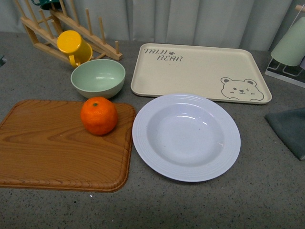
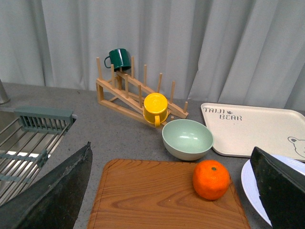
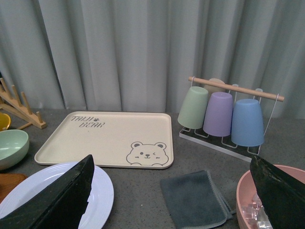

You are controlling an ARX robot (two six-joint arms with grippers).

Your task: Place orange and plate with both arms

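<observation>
The orange (image 1: 98, 116) sits on the far right corner of a wooden cutting board (image 1: 47, 148); it also shows in the left wrist view (image 2: 211, 179). The pale lavender-white plate (image 1: 186, 136) lies flat on the counter just right of the board, its rim showing in the left wrist view (image 2: 248, 183) and the right wrist view (image 3: 102, 195). My left gripper (image 2: 174, 200) is open and empty, on the near side of the board, short of the orange. My right gripper (image 3: 171, 202) is open and empty on the near side of a grey cloth, right of the plate. Neither arm shows in the front view.
A pale green bowl (image 1: 98, 78), a yellow mug (image 1: 73, 46) on a wooden rack (image 1: 71, 28) and a cream bear-print tray (image 1: 198, 71) stand behind. A grey cloth (image 3: 193, 198), a pink bowl (image 3: 250, 202) and a cup rack (image 3: 224, 112) are at the right. A sink rack (image 2: 24, 143) is left.
</observation>
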